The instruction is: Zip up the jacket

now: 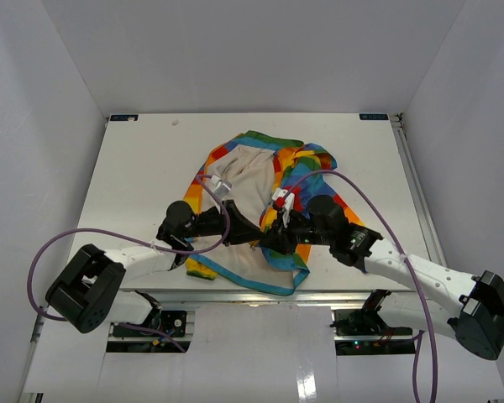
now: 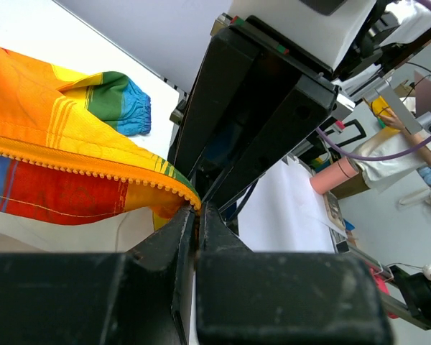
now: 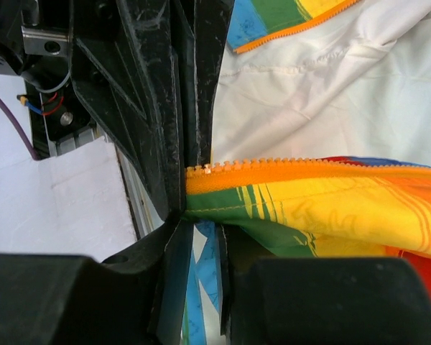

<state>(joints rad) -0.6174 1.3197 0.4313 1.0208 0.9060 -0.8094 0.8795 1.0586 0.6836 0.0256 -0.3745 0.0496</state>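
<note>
Here the small rainbow-striped fabric jacket [image 1: 250,186] lies open, cream lining up, mid-way across the white table [image 1: 134,168]. The left pincer [image 2: 195,214] pinches the end of one orange zipper edge [image 2: 93,171]; the right pincer [image 3: 197,219] is slightly open beside it

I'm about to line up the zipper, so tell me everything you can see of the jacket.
The jacket is soft, thin fabric in rainbow stripes with cream lining, light-blue hem trim and orange zipper teeth. It lies open and unzipped on the table, lining up, rumpled. The left hand and right hand meet at its near front edge, the left closed on fabric by the zipper's end, the right slightly open.
</note>
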